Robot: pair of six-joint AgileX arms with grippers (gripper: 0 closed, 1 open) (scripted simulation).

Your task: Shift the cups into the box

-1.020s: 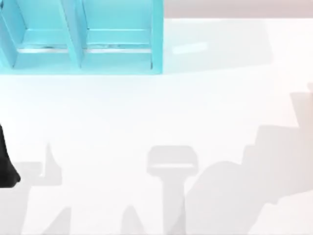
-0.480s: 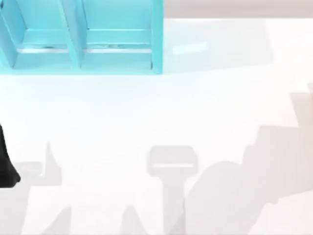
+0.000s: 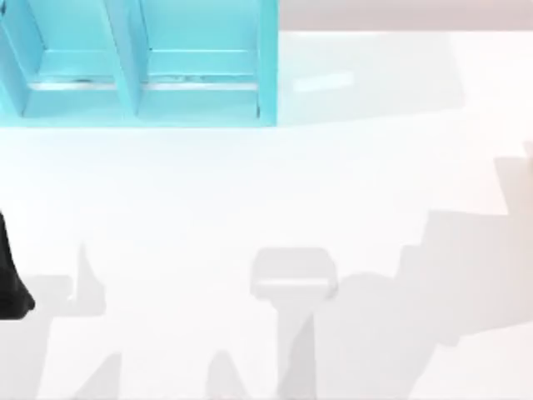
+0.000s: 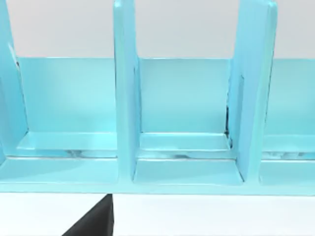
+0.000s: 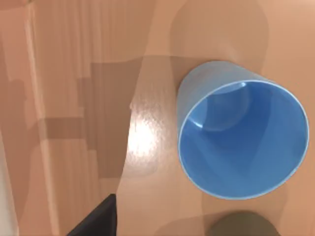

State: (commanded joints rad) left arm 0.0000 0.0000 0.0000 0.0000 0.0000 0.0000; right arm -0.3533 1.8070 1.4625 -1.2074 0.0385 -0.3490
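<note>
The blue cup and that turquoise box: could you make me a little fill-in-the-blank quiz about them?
1. In the right wrist view, the blue cup stands upright with its mouth ____.
2. The surface under the cup looks like ____.
3. The box with upright dividers is coloured ____.
4. In the top view, the box sits at the far ____ of the table.

Missing words: open; wood; turquoise; left

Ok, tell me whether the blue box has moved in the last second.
No. The box still ends at the same spot along the far edge of the table.

Olive-grey cup (image 5: 241, 225) cut off by frame edge; box (image 3: 141, 62) cropped at top view's edge.
</note>
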